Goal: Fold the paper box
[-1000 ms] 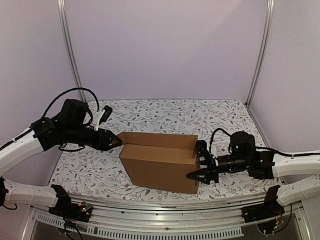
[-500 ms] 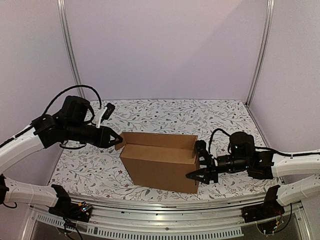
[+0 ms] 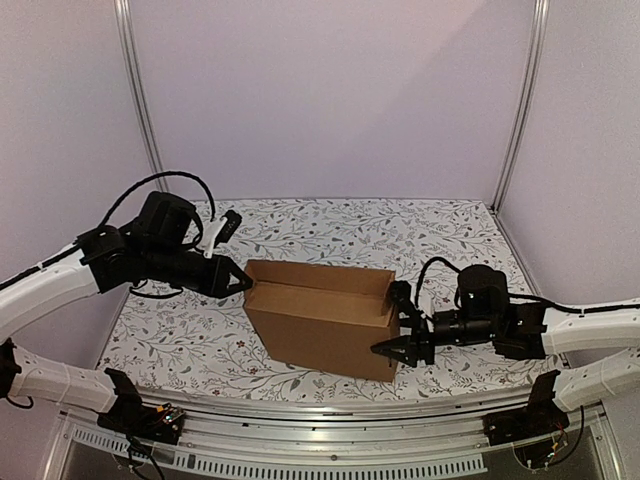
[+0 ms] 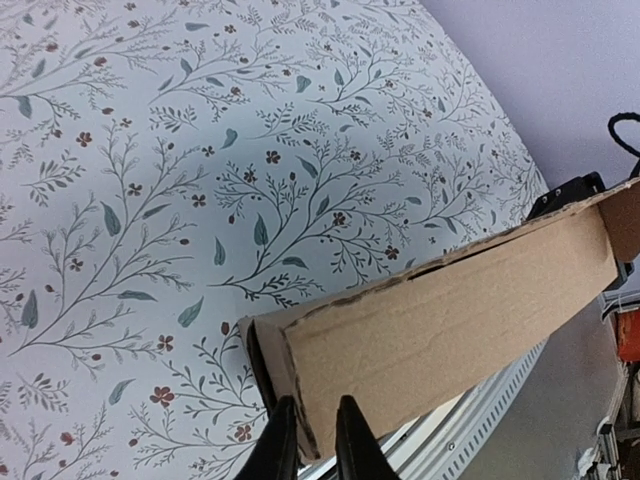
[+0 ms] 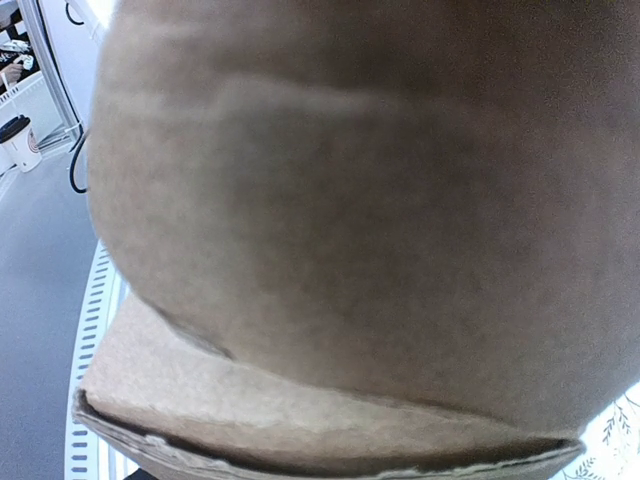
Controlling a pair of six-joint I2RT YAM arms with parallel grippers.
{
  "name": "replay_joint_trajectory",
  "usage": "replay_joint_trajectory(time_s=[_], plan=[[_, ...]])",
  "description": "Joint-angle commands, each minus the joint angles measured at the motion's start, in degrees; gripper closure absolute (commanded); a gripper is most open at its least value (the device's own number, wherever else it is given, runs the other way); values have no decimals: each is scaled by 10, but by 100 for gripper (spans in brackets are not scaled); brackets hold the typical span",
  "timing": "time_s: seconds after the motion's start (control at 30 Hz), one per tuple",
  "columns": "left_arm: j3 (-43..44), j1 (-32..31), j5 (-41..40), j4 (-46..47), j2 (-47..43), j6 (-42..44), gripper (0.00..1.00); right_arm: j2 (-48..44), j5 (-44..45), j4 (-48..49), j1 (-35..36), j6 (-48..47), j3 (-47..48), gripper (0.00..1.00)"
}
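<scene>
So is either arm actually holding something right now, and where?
The left gripper is still closing on the box at the edge of its left end. The right gripper has its jaws apart at the right end; a grip there cannot be told.

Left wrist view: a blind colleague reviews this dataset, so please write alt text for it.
The left gripper is still closing on a corner of the brown paper box, whose cardboard edge runs diagonally up to the right. A floral-patterned table lies behind.

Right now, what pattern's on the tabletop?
Tabletop: pale, grey-green leafy sprigs, small reddish flowers; clearest in left wrist view.
</scene>
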Motion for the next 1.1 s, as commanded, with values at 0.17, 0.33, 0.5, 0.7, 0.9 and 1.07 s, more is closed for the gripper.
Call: replay_joint_trajectory(time_s=[0.17,0.33,0.5,0.7,0.9,1.07], plan=[[10,-27,-20,-10,12,8,89,3,26,28,9,-6,-20,81],[8,-27,-43,-26,13,18,90,-4,28,28,10,-4,-24,81],[0,-29,-52,-30,13,19,92,-4,29,29,12,-3,-23,81],[-10,-32,-55,-28,11,16,100,-1,32,32,15,-1,-22,81],[-8,-36,-57,-25,7,15,100,5,34,32,19,0,-21,81],[-8,-38,-53,-19,7,15,100,7,42,33,22,3,-23,74]])
